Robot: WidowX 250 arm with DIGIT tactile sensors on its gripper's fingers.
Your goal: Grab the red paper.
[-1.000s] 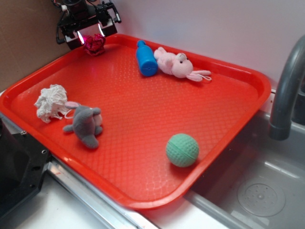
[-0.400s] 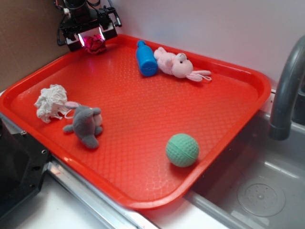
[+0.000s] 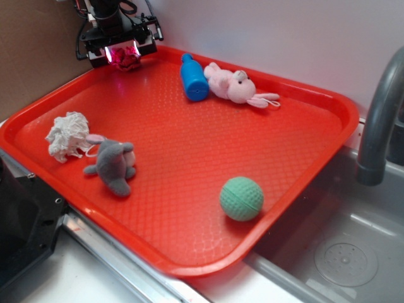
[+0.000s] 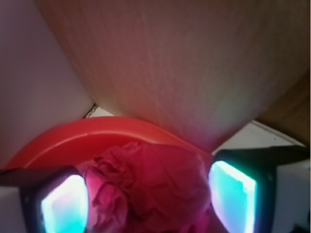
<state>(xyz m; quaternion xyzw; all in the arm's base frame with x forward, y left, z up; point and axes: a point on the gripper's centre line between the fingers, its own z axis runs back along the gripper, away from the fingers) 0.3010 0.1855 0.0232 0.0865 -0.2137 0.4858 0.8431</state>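
Right now your gripper holds the red paper between its closed fingers at the far left corner of the tray. Watch the hold: in the wrist view the wad bulges out past the pads, so a loose pinch on soft crumpled paper could let it slip free as you lift.

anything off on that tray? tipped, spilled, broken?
Nothing spilled or visibly damaged. The blue bottle lies on its side by the pink bunny. The gripper has the red paper between its pads in the tray's far corner.
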